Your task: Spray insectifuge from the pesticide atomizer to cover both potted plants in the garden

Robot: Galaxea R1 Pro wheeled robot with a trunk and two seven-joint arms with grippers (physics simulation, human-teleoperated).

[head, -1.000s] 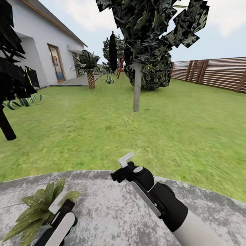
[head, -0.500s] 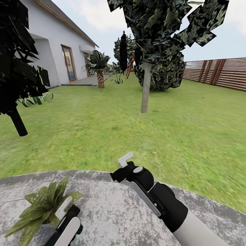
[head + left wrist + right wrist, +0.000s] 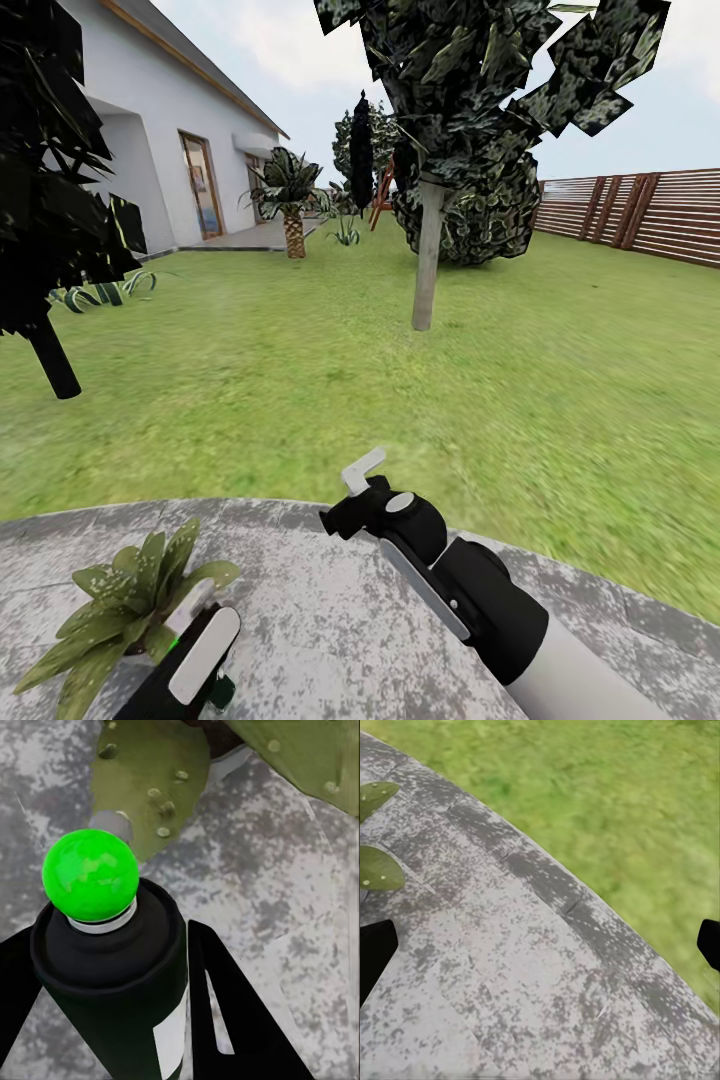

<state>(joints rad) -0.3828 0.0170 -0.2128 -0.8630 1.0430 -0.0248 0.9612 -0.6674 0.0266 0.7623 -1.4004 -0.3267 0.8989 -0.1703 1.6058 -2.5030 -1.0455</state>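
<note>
Fingers of the left gripper (image 3: 112, 1020) clamp the pesticide atomizer (image 3: 112, 967), nozzle aimed at the speckled potted plant (image 3: 125, 595) just ahead. Pickup looks done; spraying both plants remains. The right gripper (image 3: 540, 945) hangs spread above paving (image 3: 532, 967).

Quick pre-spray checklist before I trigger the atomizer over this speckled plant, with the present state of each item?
1. Pesticide atomizer held between the left pincer fingers: ok.
2. Nozzle tip showing green rather than red: ok, though what green means, cannot tell.
3. Speckled potted plant close beside the left pincer, leaves ahead of the nozzle: ok.
4. Right pincer open, holding nothing, off the plant: ok.
5. Second potted plant located: cannot tell.
6. Spray coverage on the leaves: cannot tell.
</note>
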